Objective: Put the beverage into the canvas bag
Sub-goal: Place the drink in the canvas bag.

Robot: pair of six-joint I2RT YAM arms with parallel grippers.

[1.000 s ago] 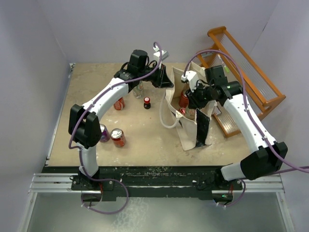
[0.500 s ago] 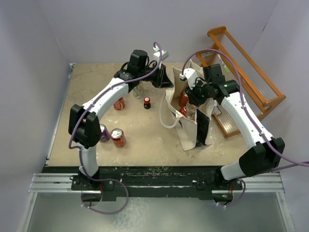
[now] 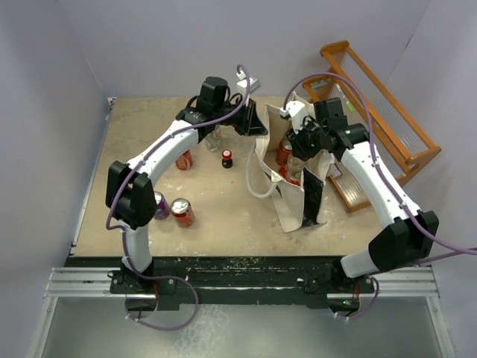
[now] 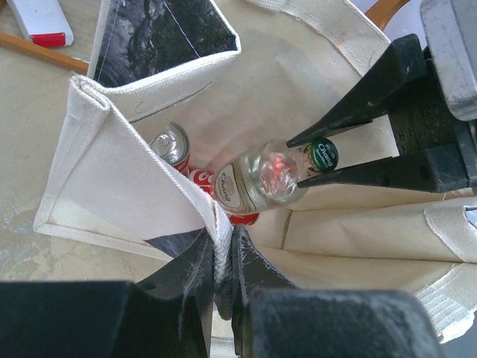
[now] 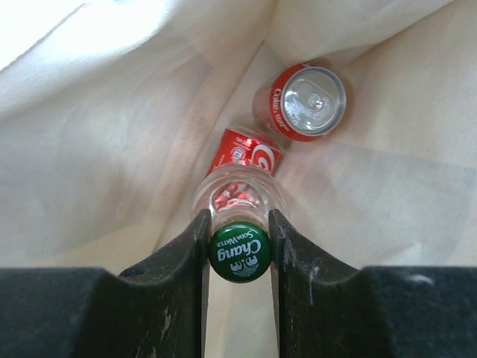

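The beverage is a clear glass soda-water bottle [image 5: 240, 195] with a green cap [image 5: 238, 252]. My right gripper [image 5: 238, 224] is shut on its neck and holds it tilted, cap end up, inside the mouth of the cream canvas bag [image 3: 292, 195]. In the left wrist view the bottle [image 4: 257, 181] hangs over two red cola cans [image 4: 173, 144] on the bag's floor. My left gripper [image 4: 222, 242] is shut on the bag's near rim [image 4: 212, 220] and holds it open. From above, the left gripper [image 3: 255, 128] is at the bag's left side and the right gripper [image 3: 297, 145] is over its opening.
An orange wooden rack [image 3: 387, 119] stands right of the bag at the back. Loose drinks lie left of the bag: two cans [image 3: 181, 212] near the left arm, another can [image 3: 184, 159], a small dark bottle [image 3: 226, 158] and a glass bottle [image 3: 214, 139].
My right arm has shifted slightly over the bag's opening with the bottle still in its grip. The left arm and bag rim have stayed put.
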